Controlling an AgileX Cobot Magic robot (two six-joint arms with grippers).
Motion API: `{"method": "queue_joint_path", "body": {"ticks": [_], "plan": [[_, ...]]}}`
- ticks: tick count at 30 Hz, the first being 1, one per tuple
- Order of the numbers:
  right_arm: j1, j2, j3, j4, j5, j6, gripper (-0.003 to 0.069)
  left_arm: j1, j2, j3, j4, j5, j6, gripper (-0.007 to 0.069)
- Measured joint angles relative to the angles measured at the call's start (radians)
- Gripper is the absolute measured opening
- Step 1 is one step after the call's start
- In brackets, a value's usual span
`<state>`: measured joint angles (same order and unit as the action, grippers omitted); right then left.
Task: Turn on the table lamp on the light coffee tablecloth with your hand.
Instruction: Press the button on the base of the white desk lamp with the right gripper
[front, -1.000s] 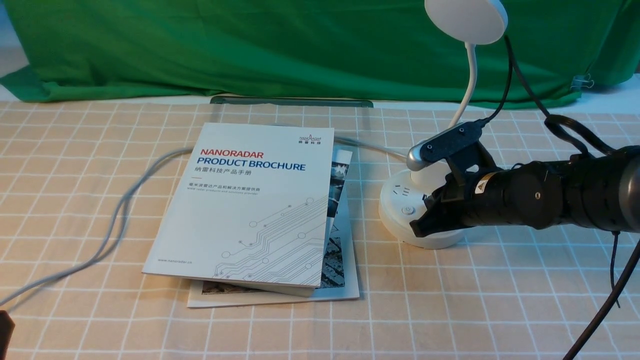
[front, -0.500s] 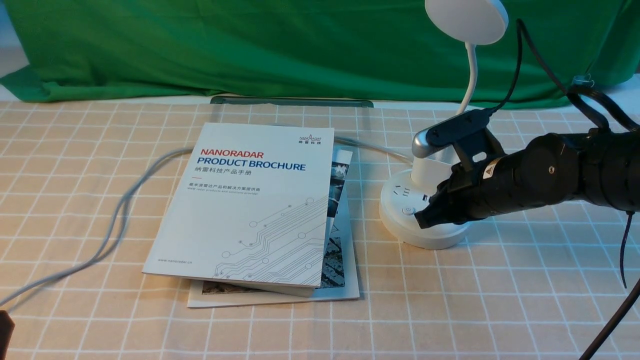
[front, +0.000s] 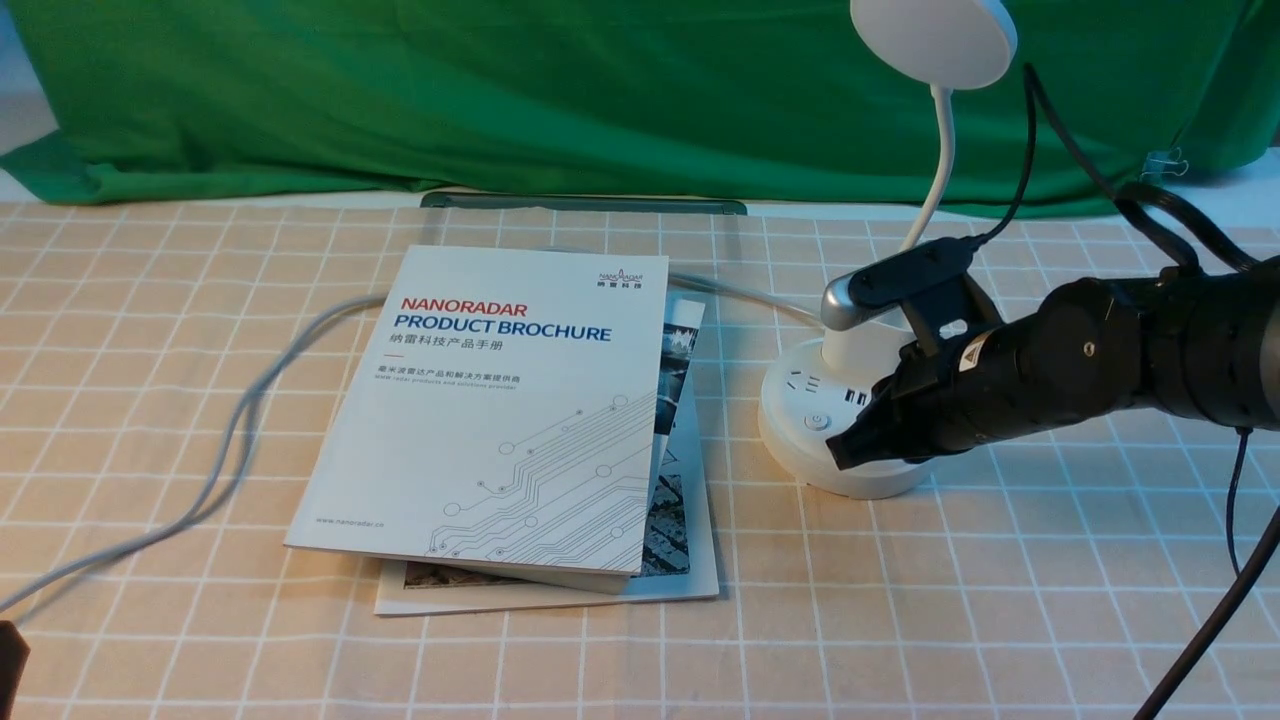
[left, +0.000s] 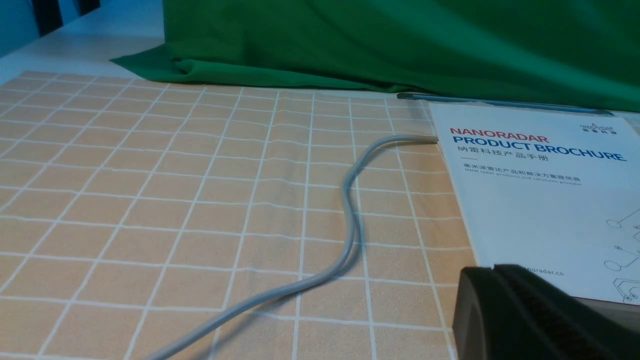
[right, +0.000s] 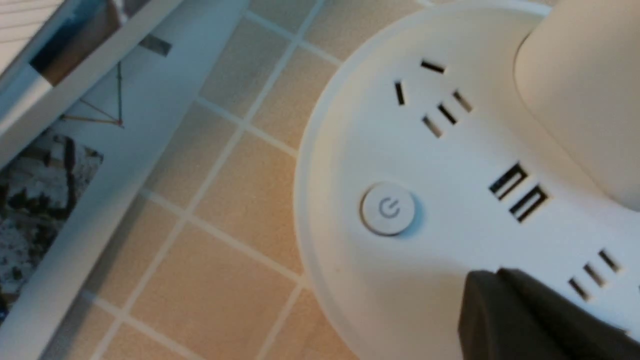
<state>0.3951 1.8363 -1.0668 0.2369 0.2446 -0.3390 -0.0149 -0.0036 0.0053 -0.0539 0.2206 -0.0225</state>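
Now, right claw (right: 492, 275) fully closed.

This looks like a robotics lab or test bench: a black robot arm (front: 1080, 350) reaches over a gridded cloth (front: 560, 660). Beyond its gripper (front: 845, 450) hangs a green drape (front: 450, 100); left of the gripper lie staged brochures (front: 480, 420).

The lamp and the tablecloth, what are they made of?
The table lamp looks like smooth white plastic, slightly shiny: its round base has neat moulded edges. The grid tablecloth could be thin fabric or coated vinyl; it has small soft wrinkles, but the pictures don't settle which.
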Motion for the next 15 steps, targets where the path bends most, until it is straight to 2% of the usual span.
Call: {"method": "queue_joint_path", "body": {"ticks": [15], "plan": [[-0.009,0.008,-0.001,-0.003,-0.002,0.0,0.003,0.0,0.0,0.0,0.0,0.0,0.0,0.0021]]}}
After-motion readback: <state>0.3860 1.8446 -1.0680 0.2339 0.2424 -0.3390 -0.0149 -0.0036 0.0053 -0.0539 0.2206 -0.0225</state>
